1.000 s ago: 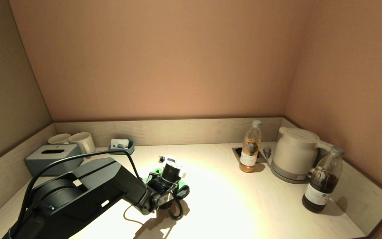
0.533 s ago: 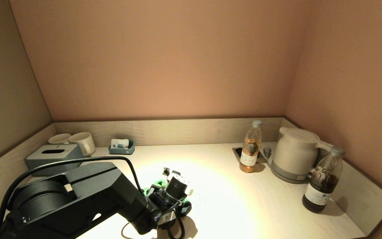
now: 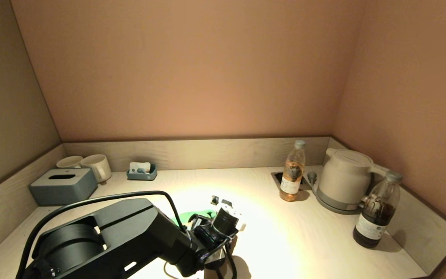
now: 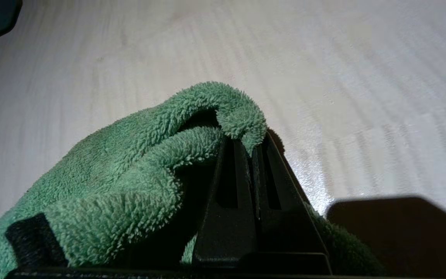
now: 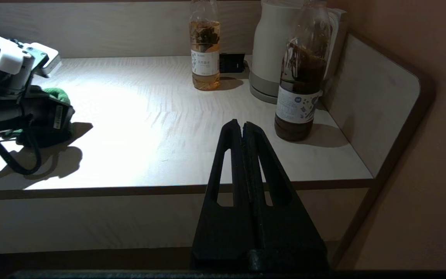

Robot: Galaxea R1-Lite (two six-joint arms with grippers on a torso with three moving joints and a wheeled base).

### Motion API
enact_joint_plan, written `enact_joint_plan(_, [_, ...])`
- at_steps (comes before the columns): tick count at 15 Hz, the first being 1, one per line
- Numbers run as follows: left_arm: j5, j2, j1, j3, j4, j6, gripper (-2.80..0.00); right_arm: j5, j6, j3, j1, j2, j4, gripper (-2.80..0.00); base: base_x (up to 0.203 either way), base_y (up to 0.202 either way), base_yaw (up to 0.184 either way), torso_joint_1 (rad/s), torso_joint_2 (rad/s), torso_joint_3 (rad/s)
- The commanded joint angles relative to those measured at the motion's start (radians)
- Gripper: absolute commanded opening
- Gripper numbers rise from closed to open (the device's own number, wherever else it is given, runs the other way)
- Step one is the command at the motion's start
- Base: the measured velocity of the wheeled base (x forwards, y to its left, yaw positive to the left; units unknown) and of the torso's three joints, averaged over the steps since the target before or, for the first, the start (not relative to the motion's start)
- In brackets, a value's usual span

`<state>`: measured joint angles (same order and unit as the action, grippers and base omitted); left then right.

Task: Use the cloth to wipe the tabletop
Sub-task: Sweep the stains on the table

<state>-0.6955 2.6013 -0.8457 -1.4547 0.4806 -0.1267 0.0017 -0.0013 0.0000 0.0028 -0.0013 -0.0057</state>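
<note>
A green terry cloth is pinched between the shut fingers of my left gripper and lies bunched on the pale wooden tabletop. In the head view the cloth shows as a green patch behind the left wrist, near the front middle of the table, and the gripper itself is hidden under the wrist. It also shows in the right wrist view. My right gripper is shut and empty, held off the table's front edge on the right side, out of the head view.
An amber bottle, a white kettle and a dark bottle stand at the right back. A grey tissue box, two mugs and a small blue tray stand at the left back. Low walls edge the table.
My left arm has slid the cloth toward the front and to the right across the tabletop. The right arm has not visibly moved.
</note>
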Motion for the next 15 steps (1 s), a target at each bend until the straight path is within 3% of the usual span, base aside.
enact_joint_plan(1, [-0.002,0.068,0.0,-0.084,0.003,0.021,-2.8,0.0,0.0,0.0,0.0,0.001,0.0,-2.8,0.0,0.0,0.0,0.0,0.0,0.0])
enact_joint_plan(7, [-0.001,0.154,0.049,-0.27,-0.003,0.07,-2.8,0.001,0.0,0.0,-0.001,0.001,0.0,-2.8,0.0,0.0,0.0,0.0,0.0,0.0])
enact_joint_plan(10, [-0.015,0.153,0.095,-0.301,-0.039,0.074,-2.8,0.0,0.0,0.0,0.0,0.001,0.0,-2.8,0.0,0.0,0.0,0.0,0.0,0.0])
enact_joint_plan(15, [-0.091,0.118,0.246,-0.308,-0.139,0.033,-2.8,0.001,0.0,0.0,0.0,0.001,0.0,-2.8,0.0,0.0,0.0,0.0,0.0,0.0])
